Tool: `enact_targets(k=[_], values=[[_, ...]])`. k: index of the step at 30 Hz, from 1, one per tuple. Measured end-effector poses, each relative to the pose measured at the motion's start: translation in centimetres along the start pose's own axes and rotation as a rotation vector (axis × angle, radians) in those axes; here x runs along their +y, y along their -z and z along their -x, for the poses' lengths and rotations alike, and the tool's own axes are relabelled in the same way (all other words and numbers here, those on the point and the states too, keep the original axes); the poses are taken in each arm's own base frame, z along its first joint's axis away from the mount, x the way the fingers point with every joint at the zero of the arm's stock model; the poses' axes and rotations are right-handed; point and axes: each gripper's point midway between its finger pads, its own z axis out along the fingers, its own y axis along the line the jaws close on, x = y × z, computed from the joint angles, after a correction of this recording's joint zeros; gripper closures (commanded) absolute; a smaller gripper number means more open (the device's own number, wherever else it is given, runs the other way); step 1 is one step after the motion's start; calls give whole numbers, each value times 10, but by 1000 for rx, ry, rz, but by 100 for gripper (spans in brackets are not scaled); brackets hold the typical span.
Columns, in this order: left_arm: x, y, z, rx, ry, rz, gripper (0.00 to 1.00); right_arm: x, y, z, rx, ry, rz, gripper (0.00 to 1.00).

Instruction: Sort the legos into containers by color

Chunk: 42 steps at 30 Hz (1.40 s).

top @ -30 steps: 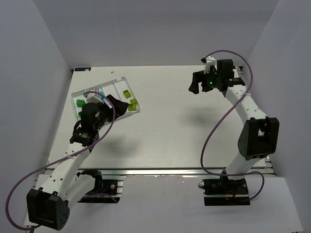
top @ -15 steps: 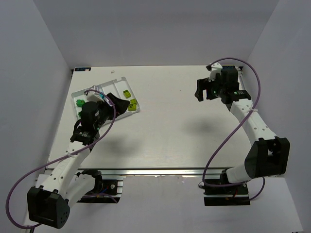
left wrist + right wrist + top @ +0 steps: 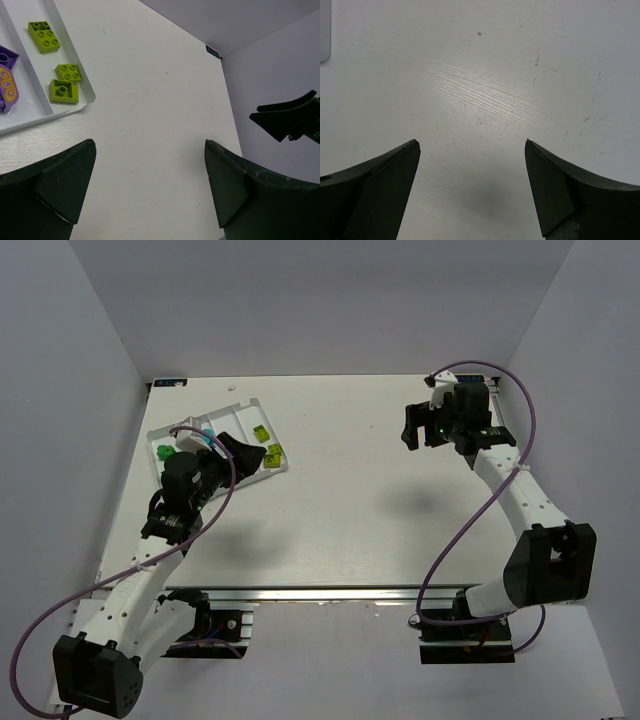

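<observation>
Over the tray's near-right corner, the left gripper (image 3: 246,456) has barely shifted across the last second, its forearm drawing only slightly back toward its base. The right arm has re-posed: its elbow has dropped toward the near edge, and the right gripper (image 3: 412,427) slid a little nearer, then held for the last half second. Neither move carried a brick. Both sets of jaws stand wide and empty, with bare table (image 3: 480,85) between the right fingers. Judgement: a pause or retreat rather than a pick, and sorting looks close to done, since the legos (image 3: 272,452) that can be made out all lie in the tray (image 3: 45,62). 3 yellow-green bricks (image 3: 67,73) sit ahead and left of the left finger, in the compartment nearest the gripper; purple pieces (image 3: 6,80) lie 1 compartment farther left. Dark green bricks (image 3: 163,451) lie off to the left of the left wrist. Left arm: reached forward, wrist angled shallowly, looking across toward the right gripper. Right arm: folded, gripper raised, fingers slanting down to the left, well apart from the tray.
</observation>
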Motion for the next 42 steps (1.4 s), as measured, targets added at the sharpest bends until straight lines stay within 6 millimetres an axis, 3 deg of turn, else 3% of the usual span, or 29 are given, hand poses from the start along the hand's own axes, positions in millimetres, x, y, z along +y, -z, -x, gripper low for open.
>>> enact_targets(k=[42], values=[[1,-1,-1,-5,2,-5,2,-5,0,-1,3,0,-26,11]])
